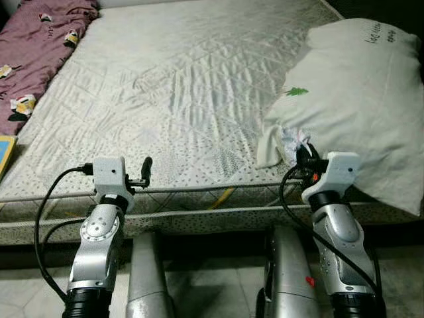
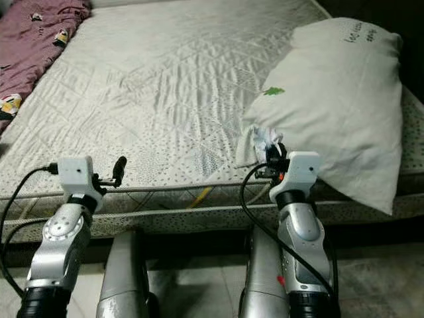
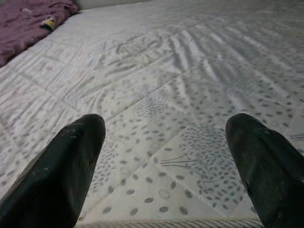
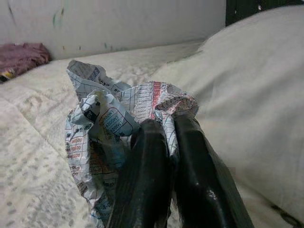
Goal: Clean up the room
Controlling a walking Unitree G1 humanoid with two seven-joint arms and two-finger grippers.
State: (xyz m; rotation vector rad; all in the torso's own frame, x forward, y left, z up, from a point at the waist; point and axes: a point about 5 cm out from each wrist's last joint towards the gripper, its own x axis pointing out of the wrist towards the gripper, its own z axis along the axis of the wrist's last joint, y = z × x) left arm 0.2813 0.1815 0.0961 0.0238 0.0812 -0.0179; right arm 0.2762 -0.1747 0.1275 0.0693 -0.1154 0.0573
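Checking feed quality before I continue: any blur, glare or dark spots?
Eye views: sharp, flash-like glare on the mattress, floor dim. Left wrist view: left gripper fingers soft, mattress clear. Right wrist view: crumpled paper readable, right gripper close and slightly soft.

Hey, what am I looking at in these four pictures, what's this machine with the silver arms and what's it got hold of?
It is a humanoid robot standing at a bed. Two pictures come from cameras on its head, looking down; two come from cameras on its wrists, looking along its black fingers. The mattress carries a white pillow on the robot's right and a purple blanket at the far left. The right pincer is shut on a crumpled printed paper beside the pillow. The left pincer hangs open over the mattress edge, holding nothing.
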